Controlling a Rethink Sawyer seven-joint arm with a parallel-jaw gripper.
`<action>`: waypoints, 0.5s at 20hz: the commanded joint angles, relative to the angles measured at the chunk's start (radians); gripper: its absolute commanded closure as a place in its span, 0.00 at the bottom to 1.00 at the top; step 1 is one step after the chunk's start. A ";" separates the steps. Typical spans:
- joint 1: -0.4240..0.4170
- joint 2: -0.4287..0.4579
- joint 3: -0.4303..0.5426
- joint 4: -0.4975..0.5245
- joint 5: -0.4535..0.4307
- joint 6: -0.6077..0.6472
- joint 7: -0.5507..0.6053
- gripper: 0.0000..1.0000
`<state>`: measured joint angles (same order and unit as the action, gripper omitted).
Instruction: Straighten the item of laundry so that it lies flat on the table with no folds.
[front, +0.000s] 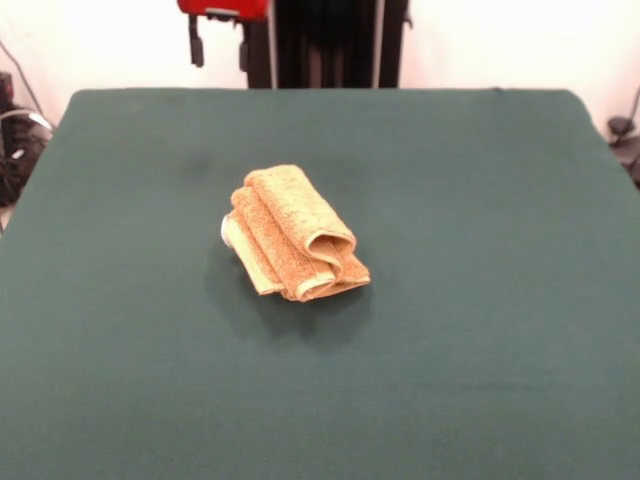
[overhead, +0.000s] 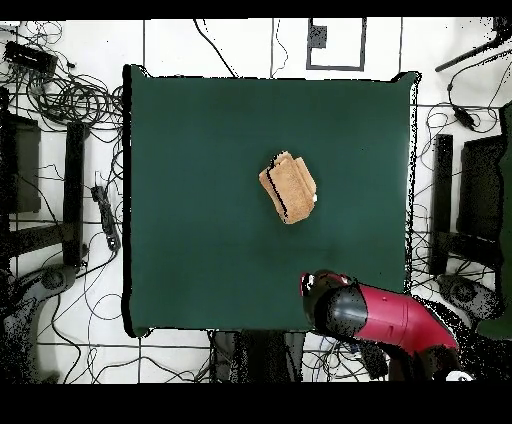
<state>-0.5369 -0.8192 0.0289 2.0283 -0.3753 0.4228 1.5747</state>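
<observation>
The front view shows the folds of the small orange-tan terry towel (front: 296, 237) from the side: it is bundled into a thick loose roll of several layers, with rounded loops open at the end nearer the camera, a paler flat woven band along its lower edge and a bit of white label peeking out at its left side. The overhead view shows none of those loops; there the towel (overhead: 288, 186) is only a compact, slanted, oblong lump with a speck of white on its right edge. What the overhead view adds is the red and black arm (overhead: 385, 318), which reaches over the bench's bottom-right corner, well apart from the towel.

The towel lies near the middle of the large bench covered in plain dark green cloth (front: 480, 330), which spreads bare and wide on every side of it.

In the front view the arm shows only at the top edge, as a red block with the dark pincer (front: 220, 45) hanging beneath it, raised over the bench's far edge. Its two dark fingers hang apart, with nothing between them.
</observation>
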 joint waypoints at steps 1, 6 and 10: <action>0.007 -0.028 0.202 -0.014 0.020 0.182 -0.113 0.00; 0.006 -0.035 0.256 -0.066 0.026 0.269 -0.135 0.00; 0.022 0.000 0.292 -0.129 0.017 0.319 -0.131 0.00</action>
<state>-0.5448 -0.8584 0.1537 1.9902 -0.3761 0.6138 1.5747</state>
